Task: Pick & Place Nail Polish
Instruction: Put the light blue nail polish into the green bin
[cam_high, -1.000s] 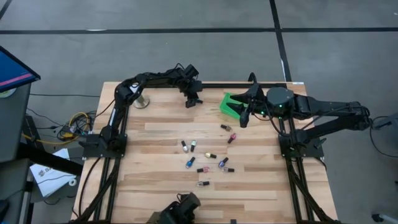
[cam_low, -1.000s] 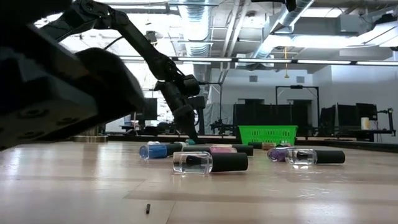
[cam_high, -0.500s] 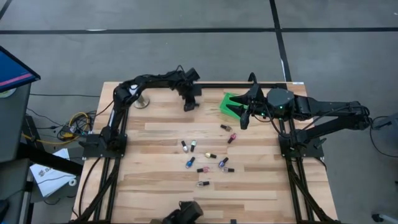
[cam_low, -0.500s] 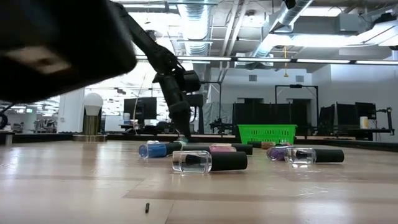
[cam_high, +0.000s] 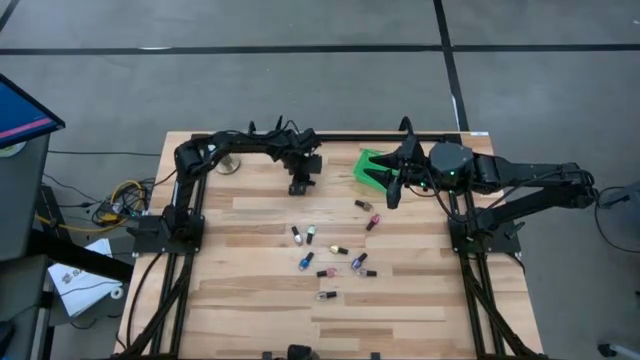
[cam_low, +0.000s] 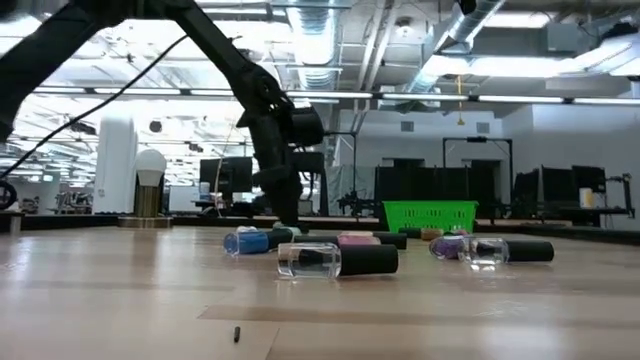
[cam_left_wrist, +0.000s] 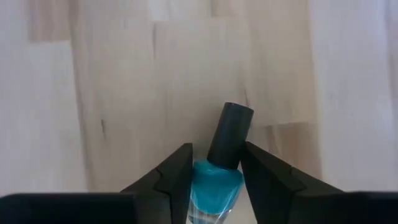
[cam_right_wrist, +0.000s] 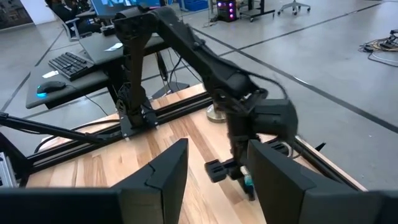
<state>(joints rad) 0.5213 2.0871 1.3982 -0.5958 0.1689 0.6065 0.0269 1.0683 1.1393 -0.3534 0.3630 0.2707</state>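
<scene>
High view: left gripper (cam_high: 298, 186) over far part of worktop (cam_high: 250, 290), near green basket (cam_high: 372, 168). Right gripper (cam_high: 393, 193) just beside basket, nothing between fingers. Polish bottles (cam_high: 330, 250) scattered mid-worktop.

Low view: left arm (cam_low: 268, 120) reaches down behind lying bottles; clear bottle (cam_low: 338, 260) nearest.

Left wrist view: fingers (cam_left_wrist: 175, 176) pinch teal bottle (cam_left_wrist: 219, 177), dark cap pointing away, above wood.

Right wrist view: fingers (cam_right_wrist: 166, 167) spread, empty; left arm beyond, teal bottle in its gripper.
</scene>
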